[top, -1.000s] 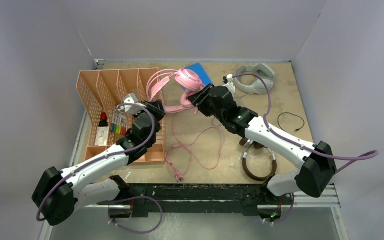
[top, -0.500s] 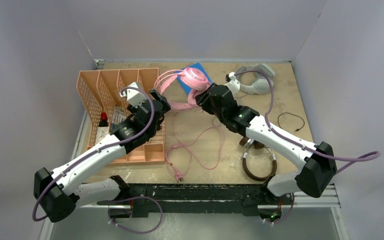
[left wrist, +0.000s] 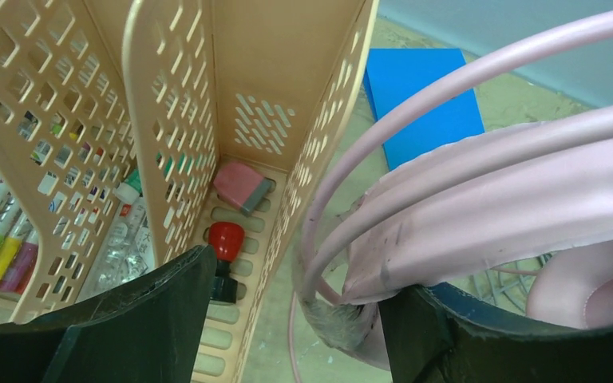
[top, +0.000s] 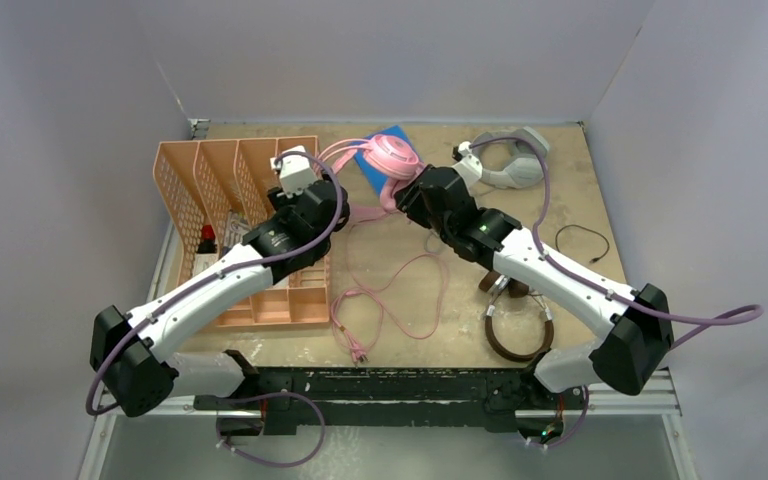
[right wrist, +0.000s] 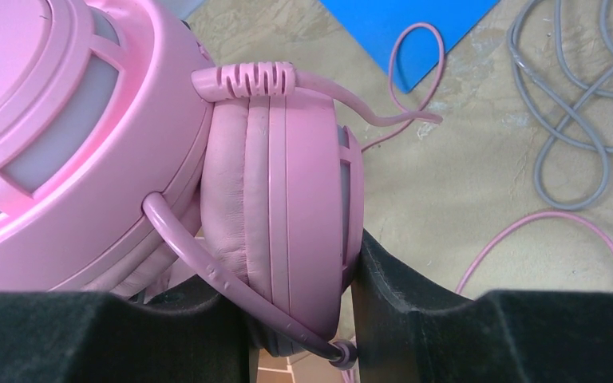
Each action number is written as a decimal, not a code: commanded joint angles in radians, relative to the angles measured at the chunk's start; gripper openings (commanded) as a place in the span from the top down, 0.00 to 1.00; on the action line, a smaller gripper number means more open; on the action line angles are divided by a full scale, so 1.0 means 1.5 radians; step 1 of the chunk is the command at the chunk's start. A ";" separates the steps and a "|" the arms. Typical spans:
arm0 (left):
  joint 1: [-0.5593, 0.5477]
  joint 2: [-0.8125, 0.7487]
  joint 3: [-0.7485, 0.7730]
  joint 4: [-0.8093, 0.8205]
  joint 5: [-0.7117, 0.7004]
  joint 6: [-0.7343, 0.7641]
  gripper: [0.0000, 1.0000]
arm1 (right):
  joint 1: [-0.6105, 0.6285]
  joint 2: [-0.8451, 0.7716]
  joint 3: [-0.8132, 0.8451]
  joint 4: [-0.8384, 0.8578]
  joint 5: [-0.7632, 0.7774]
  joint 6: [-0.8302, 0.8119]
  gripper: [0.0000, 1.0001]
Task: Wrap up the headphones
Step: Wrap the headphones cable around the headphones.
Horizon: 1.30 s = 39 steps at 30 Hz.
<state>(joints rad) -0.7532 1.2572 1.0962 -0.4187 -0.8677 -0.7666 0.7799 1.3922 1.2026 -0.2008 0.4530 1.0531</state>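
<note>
The pink headphones [top: 392, 158] hang at the back centre, over a blue pad. My right gripper [top: 407, 188] is shut on one pink ear cup [right wrist: 287, 199], which fills the gap between its black fingers [right wrist: 415, 303]. The pink cable [top: 390, 292] trails loose across the table towards the front. My left gripper [left wrist: 303, 279] stands open around the pink headband [left wrist: 511, 199], whose padded strip rests against the right finger [left wrist: 463, 335]. The grey headphones [top: 508, 160] lie at the back right. The brown-and-silver headphones [top: 518, 325] lie at the front right.
An orange desk organiser [top: 225, 215] with markers and small items stands at the left, close beside my left gripper. A blue pad [top: 396, 140] lies under the pink headset. A thin black cable [top: 580, 243] loops at the right. Grey cable [right wrist: 575, 96] coils on the table.
My left gripper has opened. My right gripper has closed tighter on the ear cup and carried the headset slightly back and right.
</note>
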 commanded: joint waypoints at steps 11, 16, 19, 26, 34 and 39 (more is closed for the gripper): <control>0.005 0.023 0.047 0.043 -0.019 0.058 0.79 | 0.024 -0.077 0.006 0.028 -0.085 -0.120 0.57; 0.005 -0.013 0.024 0.024 -0.021 0.032 1.00 | 0.024 -0.125 0.034 -0.048 -0.123 -0.371 0.17; 0.007 -0.028 0.012 0.010 -0.037 0.002 1.00 | 0.024 -0.147 0.079 -0.137 -0.102 -0.491 0.01; 0.013 -0.045 0.049 -0.061 0.005 -0.053 1.00 | 0.023 -0.269 0.034 -0.117 -0.072 -0.622 0.01; 0.027 -0.089 0.155 -0.188 0.080 -0.153 1.00 | -0.181 -0.280 -0.102 0.000 -0.204 -0.573 0.01; 0.038 -0.107 0.229 -0.248 0.124 -0.212 1.00 | -0.196 -0.243 -0.220 0.177 -0.349 -0.558 0.01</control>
<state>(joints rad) -0.7109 1.1625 1.3155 -0.7948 -0.7380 -0.9348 0.4839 0.9932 0.9688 -0.1963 0.1658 0.1963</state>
